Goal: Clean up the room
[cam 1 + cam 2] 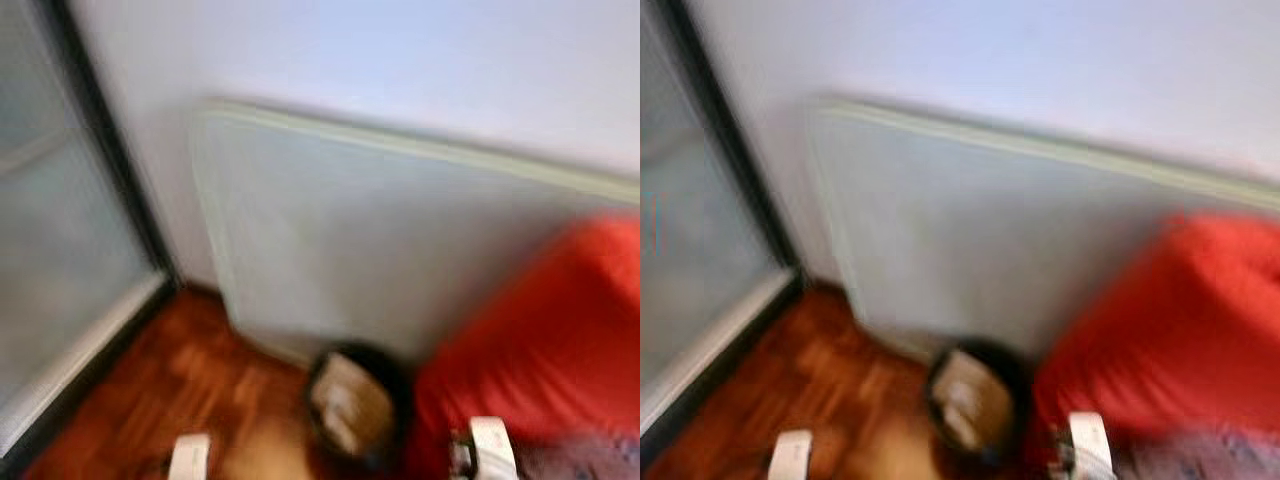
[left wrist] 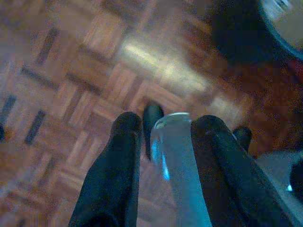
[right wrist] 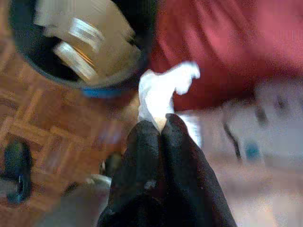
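Your right claw [image 3: 161, 124] is pressed together, pinching a crumpled white tissue [image 3: 163, 92] at its lower end; the tissue sticks out past the fingertips, just beside the rim of the black bin [image 3: 85, 80]. The bin sits on the parquet floor [image 2: 71, 71], holding pale, blurred scraps. Your left claw [image 2: 163, 125] is open and empty, hanging over the floor. In the blurred head views, the bin [image 1: 355, 405] stands next to a red cushion-like mass [image 1: 555, 340], in front of a pale panel [image 1: 400, 240] leaning on the wall.
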Controlling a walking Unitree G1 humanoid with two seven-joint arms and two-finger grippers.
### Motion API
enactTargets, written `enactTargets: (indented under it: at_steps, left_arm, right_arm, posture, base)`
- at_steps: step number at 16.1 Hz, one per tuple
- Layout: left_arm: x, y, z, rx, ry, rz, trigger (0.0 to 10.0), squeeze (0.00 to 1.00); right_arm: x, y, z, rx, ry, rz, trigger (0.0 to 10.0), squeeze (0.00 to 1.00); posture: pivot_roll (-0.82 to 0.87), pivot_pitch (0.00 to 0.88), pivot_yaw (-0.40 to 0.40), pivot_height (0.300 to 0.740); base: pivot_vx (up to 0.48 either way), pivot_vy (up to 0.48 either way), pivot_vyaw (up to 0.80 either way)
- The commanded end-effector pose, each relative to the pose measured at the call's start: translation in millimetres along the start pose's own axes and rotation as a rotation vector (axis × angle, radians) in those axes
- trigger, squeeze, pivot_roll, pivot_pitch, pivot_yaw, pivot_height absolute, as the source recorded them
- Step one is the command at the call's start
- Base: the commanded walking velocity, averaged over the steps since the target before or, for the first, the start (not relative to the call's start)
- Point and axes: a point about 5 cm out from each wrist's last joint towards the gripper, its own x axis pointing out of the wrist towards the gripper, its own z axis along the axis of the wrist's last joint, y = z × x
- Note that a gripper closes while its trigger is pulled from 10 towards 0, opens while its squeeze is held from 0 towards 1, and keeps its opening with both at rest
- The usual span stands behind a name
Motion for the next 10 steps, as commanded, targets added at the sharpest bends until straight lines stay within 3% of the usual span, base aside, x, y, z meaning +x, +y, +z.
enactTargets:
  at_steps: [1,3,9,10]
  left_arm:
    - [-1.4,8.7,-3.9,-0.001,0.019,0.022,10.0,0.00]
    - [-1.4,8.5,-4.2,-0.004,0.019,0.022,10.0,0.00]
    - [-1.4,7.8,-4.4,-0.008,0.017,0.018,10.0,0.00]
    - [-1.4,7.8,-4.6,-0.009,0.017,0.016,10.0,0.00]
  right_arm:
    - [2.8,11.5,8.3,0.005,-0.021,0.039,10.0,0.00]
    - [2.7,11.3,8.1,0.007,-0.022,0.039,10.0,0.00]
    - [2.3,6.8,7.9,0.037,-0.038,-0.033,10.0,0.00]
    - [2.2,6.4,7.5,0.062,-0.042,-0.045,10.0,0.00]
  posture:
    - [-0.01,0.000,-0.090,0.740]
    - [-0.01,0.000,-0.092,0.740]
    - [-0.01,0.000,-0.091,0.740]
    - [-0.01,0.000,-0.091,0.740]
  base:
    - [0.349,0.000,0.80]
    - [0.347,0.000,0.80]
    - [0.346,0.000,0.00]
    - [0.334,0.000,-0.74]
